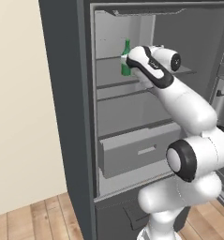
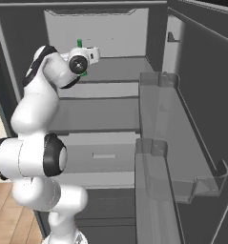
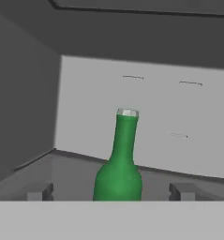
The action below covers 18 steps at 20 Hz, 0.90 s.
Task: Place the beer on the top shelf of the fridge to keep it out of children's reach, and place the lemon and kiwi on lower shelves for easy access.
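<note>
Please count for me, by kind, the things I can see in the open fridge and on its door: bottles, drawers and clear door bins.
Green bottles: 1, the beer
Drawers: 1, the drawer with a handle slot
Clear door bins: 2, the upper door bin and the lower door bin
Total: 4

Beer (image 3: 119,176): base cut off at the bottom of hand view, so contact w/ top shelf (image 3: 71,171) can't be seen. In left base view neck and most of the body show; middle part hidden behind the arm's wrist. Right base view: just small green bits beside the wrist. Gripper (image 3: 111,191): only finger tops show in hand view; in both base views the jaws are hidden by the wrist. Fridge (image 1: 66,117): cut off at top and bottom in left base view.
</note>
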Motion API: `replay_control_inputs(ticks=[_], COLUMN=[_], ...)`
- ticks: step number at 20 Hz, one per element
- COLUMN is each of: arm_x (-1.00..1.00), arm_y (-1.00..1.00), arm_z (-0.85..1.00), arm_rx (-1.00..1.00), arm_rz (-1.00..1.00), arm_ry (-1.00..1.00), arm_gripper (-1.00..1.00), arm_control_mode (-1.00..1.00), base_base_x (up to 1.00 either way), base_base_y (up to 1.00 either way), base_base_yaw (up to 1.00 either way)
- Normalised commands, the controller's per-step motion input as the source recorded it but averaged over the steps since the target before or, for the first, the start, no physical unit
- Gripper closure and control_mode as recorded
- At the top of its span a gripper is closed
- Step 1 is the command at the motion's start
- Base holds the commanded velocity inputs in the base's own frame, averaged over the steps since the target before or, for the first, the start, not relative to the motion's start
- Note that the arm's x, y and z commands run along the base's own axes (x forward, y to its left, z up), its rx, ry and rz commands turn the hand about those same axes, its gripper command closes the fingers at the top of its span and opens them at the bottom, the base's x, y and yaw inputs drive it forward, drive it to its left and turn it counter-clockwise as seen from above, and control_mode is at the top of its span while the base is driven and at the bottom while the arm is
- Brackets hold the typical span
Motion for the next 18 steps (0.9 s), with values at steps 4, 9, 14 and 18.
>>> replay_control_inputs(ticks=[4,9,14,18], arm_x=[-0.91,-1.0,-1.0,-1.0], arm_y=[-0.07,-0.05,-0.02,0.0], arm_z=[0.0,0.0,-0.06,-0.3], arm_rx=[-0.08,-0.08,-0.1,-0.05], arm_rz=[0.0,0.0,-0.01,-0.03], arm_ry=[0.19,0.22,0.3,0.37], arm_gripper=[-1.0,-1.0,-1.0,-1.0], arm_control_mode=[-1.0,-1.0,-1.0,-1.0], base_base_x=[0.0,0.0,0.0,0.0], base_base_y=[0.0,0.0,0.0,0.0], base_base_yaw=[0.0,0.0,0.0,0.0])
